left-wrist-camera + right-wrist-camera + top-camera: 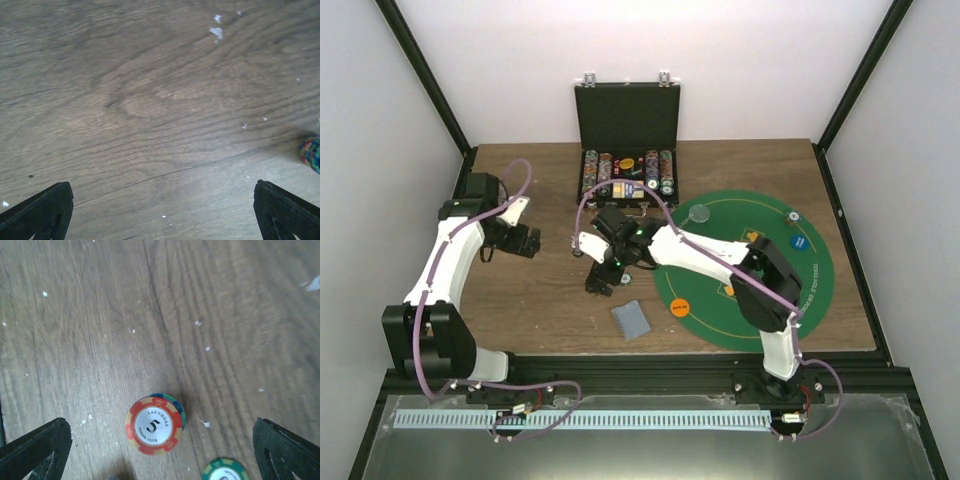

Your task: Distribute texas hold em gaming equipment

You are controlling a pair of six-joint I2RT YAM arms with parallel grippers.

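**A:** What is lying where, biggest things first?

**B:** The wooden surface [520, 310] is carrying a round green mat [720, 330] on the right. A black case [627, 115] is standing open at the far edge, with rows of case chips [660, 170] sitting in it.

**A:** And the cards?

**B:** A grey-blue stack of cards [631, 320] is lying flat near the front, just left of the mat. Its long axis is running near to far, with the far end leaning slightly left.

**A:** The discs?

**B:** All three are lying flat on the mat: the blue disc [799, 242] on the right, the clear disc [700, 212] at the far edge and the orange disc [680, 307] at the near left edge.

**A:** What is the right gripper doing?

**B:** The right gripper [161, 421] is hanging wide open and gripping nothing. A red chip [154, 425] with yellow stripes and a white "5" centre is lying face up between its fingers, touching neither. It is resting on another chip whose teal edge is peeking out. A teal chip [225, 471] is showing at the bottom edge of that view.

**A:** And the left one?

**B:** The left gripper [161, 183] is also spread wide and empty, hovering over bare wood. A striped chip edge [311, 152] is just showing at the right edge of its view.
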